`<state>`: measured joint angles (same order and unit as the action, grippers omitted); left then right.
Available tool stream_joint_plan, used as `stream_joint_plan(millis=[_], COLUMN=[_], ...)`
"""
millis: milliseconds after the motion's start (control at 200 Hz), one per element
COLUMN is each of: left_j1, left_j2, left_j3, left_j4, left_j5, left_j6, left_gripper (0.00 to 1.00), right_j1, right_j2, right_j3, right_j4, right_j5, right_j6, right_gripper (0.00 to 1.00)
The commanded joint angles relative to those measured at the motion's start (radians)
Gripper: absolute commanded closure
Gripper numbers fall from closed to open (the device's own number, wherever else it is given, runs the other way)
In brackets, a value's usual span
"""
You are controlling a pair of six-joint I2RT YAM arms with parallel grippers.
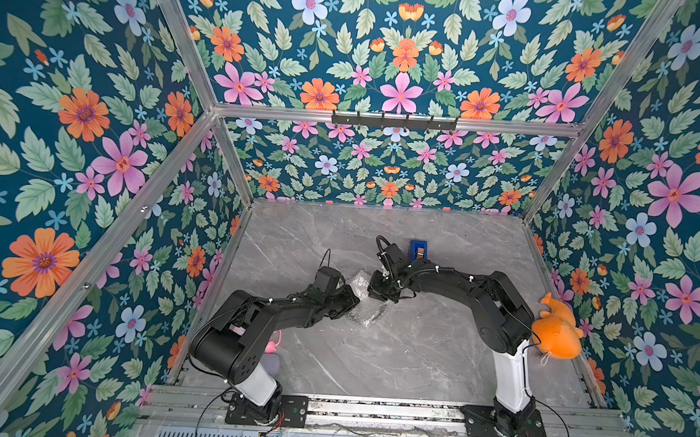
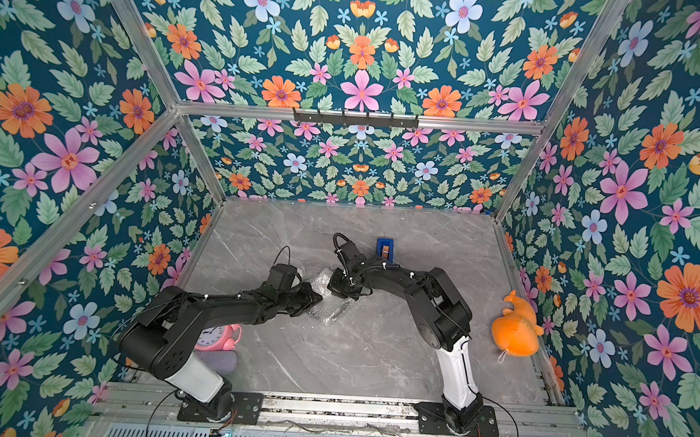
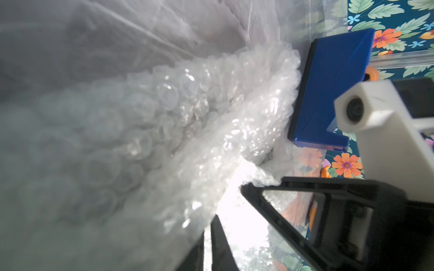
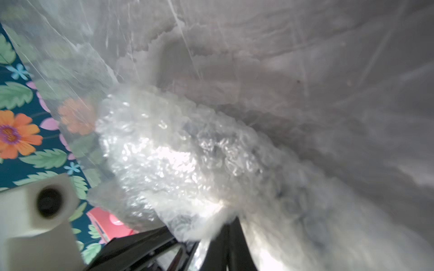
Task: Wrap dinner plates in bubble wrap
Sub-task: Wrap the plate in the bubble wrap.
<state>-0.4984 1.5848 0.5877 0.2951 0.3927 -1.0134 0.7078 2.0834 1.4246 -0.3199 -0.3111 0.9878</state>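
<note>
Grey table [image 1: 415, 356], bubble wrap [image 1: 363, 307] bunched mid-table between your arms. Left gripper [image 3: 207, 244] and right gripper [image 4: 225, 234] are both pinched on its edges. Plate not visible, likely inside. Folding step; next, lay the flaps over snugly.

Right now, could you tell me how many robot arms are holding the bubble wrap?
2. The left arm comes from the left base, left fingers pinching the bubble wrap; the right arm from the right base, right fingers pinching it too. None seems hidden.
</note>
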Motion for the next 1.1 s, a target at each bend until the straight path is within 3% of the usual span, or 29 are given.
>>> stream_joint_plan(millis=[0, 185, 540, 825, 1095], left_j1=[0.0, -0.002, -0.006, -0.006, -0.002], left_j2=[-0.016, -0.057, 0.081, 0.073, 0.063], left_j3=[0.006, 0.029, 0.057, 0.062, 0.075], left_j4=[-0.049, -0.055, 0.018, -0.041, -0.123], left_j5=[-0.023, -0.041, -0.026, -0.052, -0.063], left_j6=[0.038, 0.015, -0.01, 0.02, 0.084], left_gripper=[0.88, 0.84, 0.88, 0.9, 0.91], right_j1=[0.001, 0.01, -0.003, -0.037, 0.048], right_j2=[0.033, -0.011, -0.066, -0.043, -0.083], right_j3=[-0.026, -0.154, -0.097, -0.003, -0.11], right_j4=[-0.044, 0.079, -0.026, -0.195, -0.167], right_j5=[0.002, -0.025, 0.031, 0.11, 0.065], right_j6=[-0.005, 0.061, 0.032, -0.081, -0.032], right_gripper=[1.0, 1.0, 0.96, 0.92, 0.92])
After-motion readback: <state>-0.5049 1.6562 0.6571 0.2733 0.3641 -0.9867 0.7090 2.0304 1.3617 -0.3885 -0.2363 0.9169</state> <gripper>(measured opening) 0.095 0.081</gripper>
